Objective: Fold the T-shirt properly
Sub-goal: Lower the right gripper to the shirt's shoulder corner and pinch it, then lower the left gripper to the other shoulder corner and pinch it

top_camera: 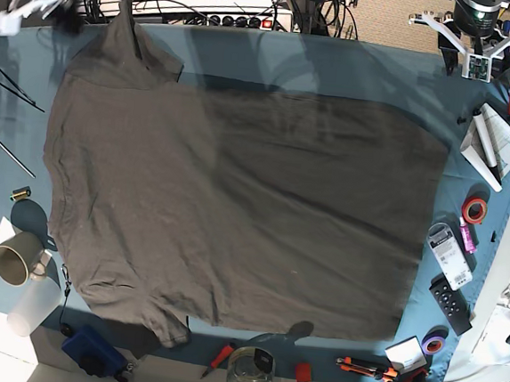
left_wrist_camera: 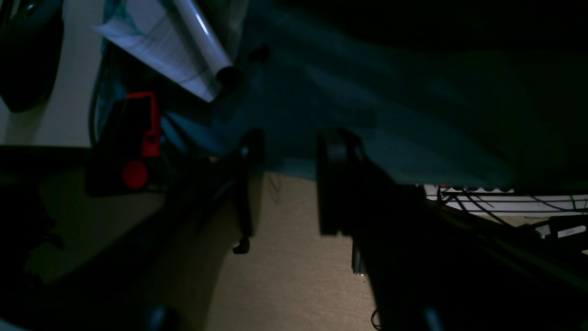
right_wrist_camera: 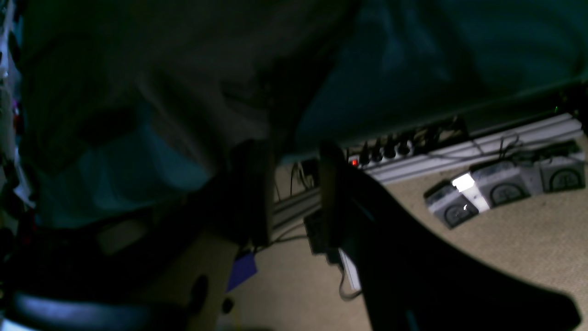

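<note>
T-shirt [top_camera: 236, 207] lies flat, unfolded, on blue tablecloth [top_camera: 337, 69]. Left gripper [left_wrist_camera: 285, 184] and right gripper [right_wrist_camera: 294, 193] beyond T-shirt's far edge, jaws parted, empty. First fold not begun; you need grasp on edge.

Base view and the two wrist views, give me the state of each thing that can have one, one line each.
T-shirt: spread flat on the tablecloth, unfolded, not held.
Left tool: jaws apart, empty, beyond the table's edge.
Right tool: jaws apart, empty, off the table.
Mug: upright.
</note>
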Available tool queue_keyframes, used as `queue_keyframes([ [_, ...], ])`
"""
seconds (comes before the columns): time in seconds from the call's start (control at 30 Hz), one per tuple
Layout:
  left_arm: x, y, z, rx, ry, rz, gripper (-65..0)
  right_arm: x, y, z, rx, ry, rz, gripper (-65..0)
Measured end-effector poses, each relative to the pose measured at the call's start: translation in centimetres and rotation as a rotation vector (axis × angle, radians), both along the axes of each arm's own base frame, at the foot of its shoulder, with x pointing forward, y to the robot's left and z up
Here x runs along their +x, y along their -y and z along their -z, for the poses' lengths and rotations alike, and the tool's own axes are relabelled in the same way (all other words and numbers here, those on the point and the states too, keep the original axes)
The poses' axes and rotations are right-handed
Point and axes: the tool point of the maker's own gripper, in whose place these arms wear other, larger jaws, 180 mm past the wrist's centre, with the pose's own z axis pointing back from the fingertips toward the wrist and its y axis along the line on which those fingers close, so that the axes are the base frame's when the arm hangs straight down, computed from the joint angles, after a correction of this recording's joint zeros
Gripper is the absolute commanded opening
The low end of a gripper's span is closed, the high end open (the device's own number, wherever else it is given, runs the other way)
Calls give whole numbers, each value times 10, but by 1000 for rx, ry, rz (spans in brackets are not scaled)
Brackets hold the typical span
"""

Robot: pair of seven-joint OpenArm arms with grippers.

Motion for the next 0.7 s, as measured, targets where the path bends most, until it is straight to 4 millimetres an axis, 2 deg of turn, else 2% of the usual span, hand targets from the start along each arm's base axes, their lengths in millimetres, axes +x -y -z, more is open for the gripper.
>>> queue_keyframes([
  [0.1, 0, 0, 0, 0, 0, 0, -305, 9, -3, -6, 8, 51, -12, -464],
  [0.17, 0, 0, 0, 0, 1, 0, -263, 12, -4, -7, -1, 69, -35, -442],
  [0.27, 8, 0, -3, -1, 25, 0, -264, 12, -4, -6, -9, 61, -38, -425],
  [0.4, 34, -1, -13, -1, 102, -9, -293, 12, -3, -5, -14, 56, -40, -425],
  [0.53, 50, 4, -18, -59, 144, -22, -294, 13, -2, -6, -16, 63, -36, -425],
  [0.7, 66, 3, -9, -89, 162, -30, -294, 12, -1, -5, -25, 56, -36, -425],
])
